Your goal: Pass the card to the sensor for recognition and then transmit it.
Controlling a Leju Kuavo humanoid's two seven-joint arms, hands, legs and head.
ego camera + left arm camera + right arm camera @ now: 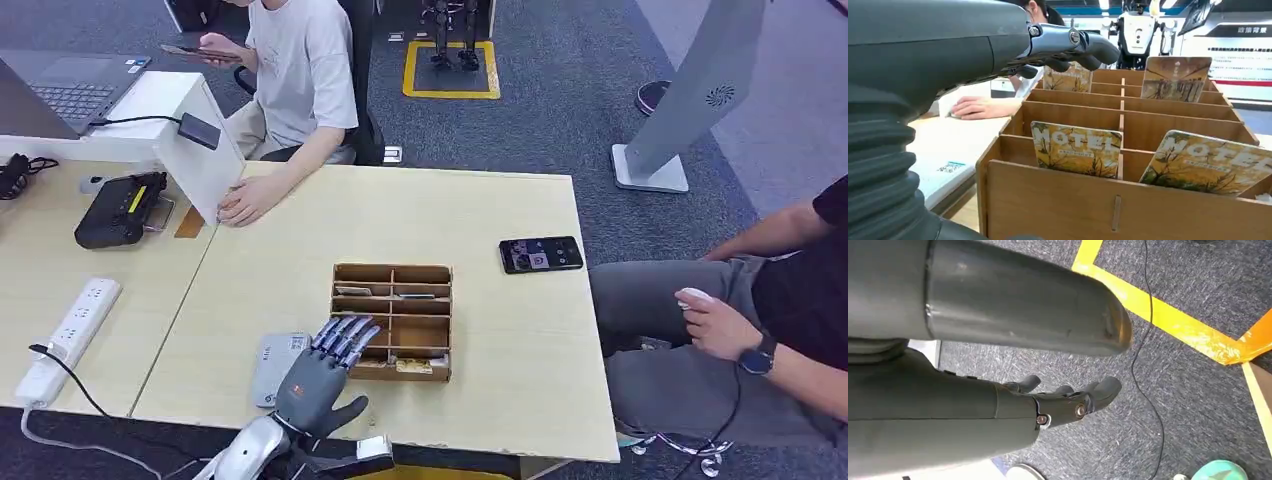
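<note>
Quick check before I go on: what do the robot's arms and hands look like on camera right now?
The left arm is silver metal. The left hand has a dark grey palm, a thick grey thumb and lighter bluish-grey fingers, behind a grey ribbed cover. The right hand is dark grey too, with small round metal pins showing.

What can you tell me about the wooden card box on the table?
The light brown slotted wooden card box sits upright on the pale wooden table, near its front edge. Thin dividers split it into rows of two compartments. Several yellowish picture cards lean inside. The robot's left hand hovers at its left front corner, fingers extended over it.
</note>
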